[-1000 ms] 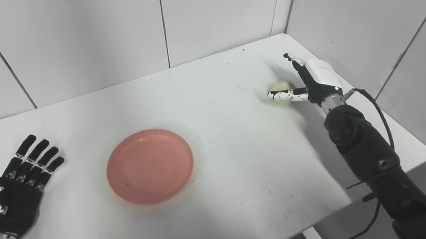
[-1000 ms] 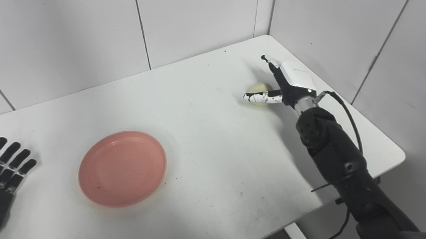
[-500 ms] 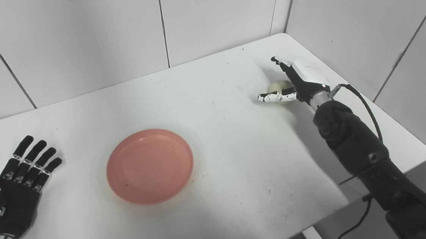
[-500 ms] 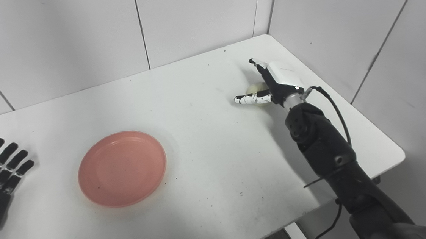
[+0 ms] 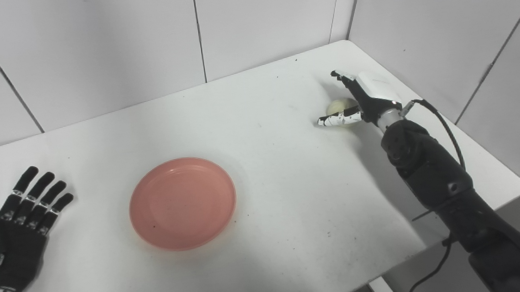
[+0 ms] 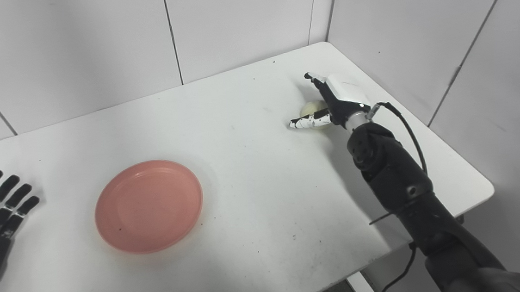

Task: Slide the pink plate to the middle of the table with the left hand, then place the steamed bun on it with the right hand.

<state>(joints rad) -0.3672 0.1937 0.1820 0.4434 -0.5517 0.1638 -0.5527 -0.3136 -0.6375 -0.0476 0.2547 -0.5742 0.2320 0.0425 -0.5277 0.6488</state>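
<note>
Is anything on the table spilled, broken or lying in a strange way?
Nothing stands out. The plate lies flat and empty. The bun sits whole by the open right hand. The left hand rests open. The table only has small dark specks.

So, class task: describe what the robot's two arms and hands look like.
The left hand is black with a white, black-flecked thumb and a silver wrist ring. The right hand has a white back shell, dark fingers and a white speckled thumb. Its arm is bulky, matte black, with a black cable looping alongside.
</note>
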